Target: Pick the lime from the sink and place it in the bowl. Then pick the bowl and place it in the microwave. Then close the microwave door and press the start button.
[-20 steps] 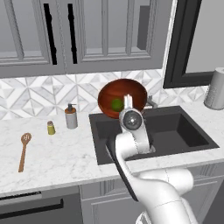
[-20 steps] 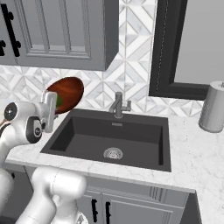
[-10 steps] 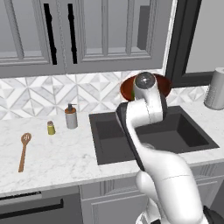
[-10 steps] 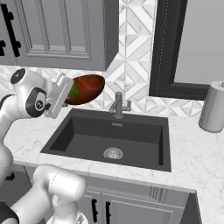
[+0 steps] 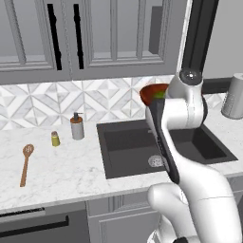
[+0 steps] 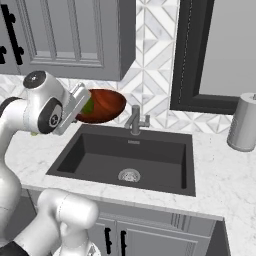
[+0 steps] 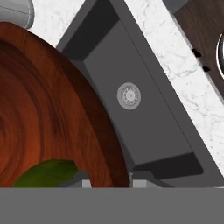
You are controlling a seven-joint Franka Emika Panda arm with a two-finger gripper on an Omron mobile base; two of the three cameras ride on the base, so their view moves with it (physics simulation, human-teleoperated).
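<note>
My tool [image 7: 107,178] grips the bowl [image 6: 102,106] rim above the sink [image 6: 132,157]. Hand view, lower left: lime [image 7: 46,174] inside; left base view hides most.

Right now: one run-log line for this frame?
phase: carrying bowl | gripper: shut on bowl rim | lime: in bowl | bowl: airborne above sink | microwave: not reached
</note>
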